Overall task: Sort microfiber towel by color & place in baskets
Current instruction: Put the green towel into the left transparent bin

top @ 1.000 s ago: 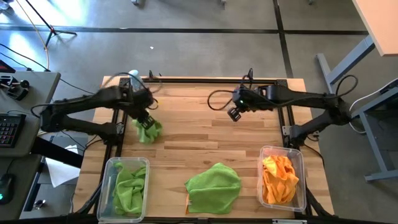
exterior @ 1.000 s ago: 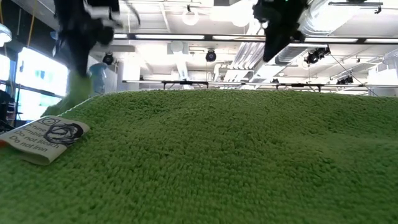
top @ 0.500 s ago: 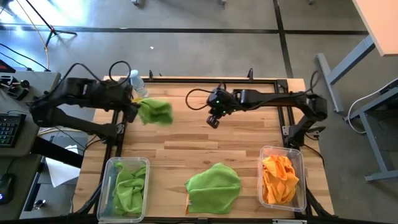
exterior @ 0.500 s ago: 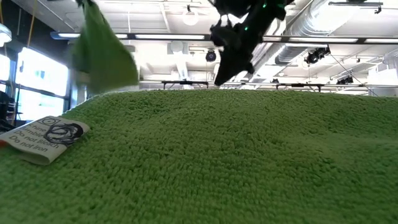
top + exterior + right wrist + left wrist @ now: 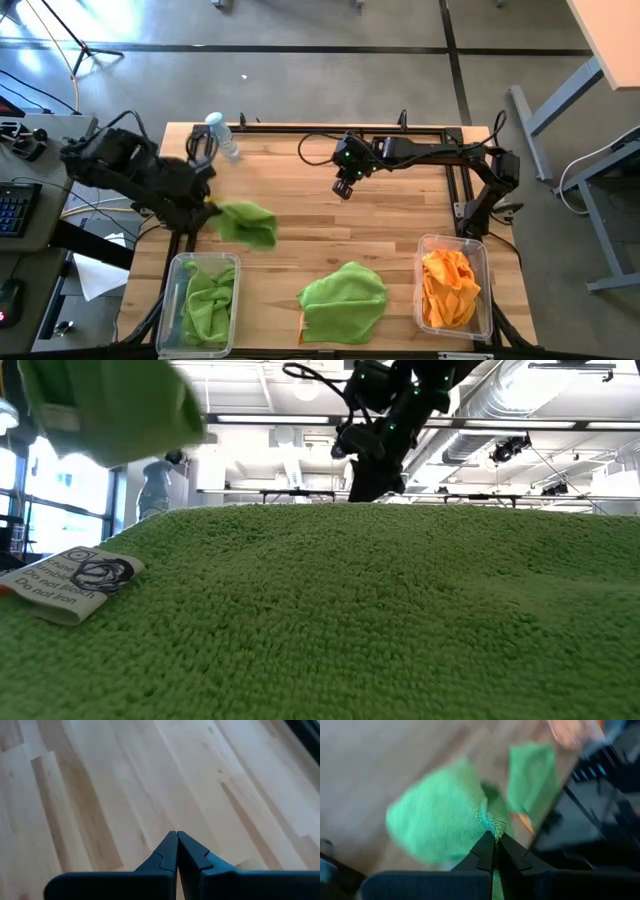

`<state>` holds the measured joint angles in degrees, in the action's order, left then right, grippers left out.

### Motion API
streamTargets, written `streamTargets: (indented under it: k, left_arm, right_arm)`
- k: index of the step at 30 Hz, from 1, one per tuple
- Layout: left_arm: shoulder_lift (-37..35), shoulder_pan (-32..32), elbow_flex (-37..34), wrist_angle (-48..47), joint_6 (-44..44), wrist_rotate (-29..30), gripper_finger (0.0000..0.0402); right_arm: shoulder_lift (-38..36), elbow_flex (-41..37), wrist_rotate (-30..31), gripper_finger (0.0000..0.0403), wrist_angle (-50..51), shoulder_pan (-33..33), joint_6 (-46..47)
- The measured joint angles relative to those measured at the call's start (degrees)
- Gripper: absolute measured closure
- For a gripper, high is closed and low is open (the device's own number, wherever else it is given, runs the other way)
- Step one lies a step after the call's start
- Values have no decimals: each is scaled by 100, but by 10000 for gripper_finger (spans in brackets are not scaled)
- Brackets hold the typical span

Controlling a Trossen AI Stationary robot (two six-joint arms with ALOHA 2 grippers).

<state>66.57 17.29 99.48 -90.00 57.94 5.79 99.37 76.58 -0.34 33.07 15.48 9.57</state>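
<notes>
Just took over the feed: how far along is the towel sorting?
Done: green towels in the left basket, orange ones in the right basket. In hand: the left gripper carries a green towel. Left: the green towel between the baskets. The right gripper hangs shut, empty.

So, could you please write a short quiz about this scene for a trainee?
1. True or false: the left gripper holds a green towel in the air.
2. Which towels lie in the right basket? A) green B) orange C) none
3. Fill in: the right gripper is shut and holds ____.

Key:
1. True. Its fingers pinch the cloth's edge, near the left basket.
2. B.
3. Nothing. It hangs over bare table at the far middle, while another green towel lies at the near edge.
</notes>
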Motion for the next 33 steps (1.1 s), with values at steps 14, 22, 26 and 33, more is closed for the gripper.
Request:
streamTargets:
  k: [14, 22, 26, 33]
  left_arm:
    - [644, 2558, 341, -4, 3592, -1212, 401]
    - [948, 3685, 339, -4, 5497, -1426, 401]
    - [1163, 4083, 336, -2, 6257, -1757, 401]
    - [1506, 4647, 336, -2, 7082, -2058, 401]
  right_arm:
    - [0, 2, -317, 403, -87, 166, -219]
    - [0, 2, -315, 403, -170, 254, -257]
    - [0, 2, -317, 403, -170, 277, -257]
    - [0, 2, -376, 403, -168, 291, -257]
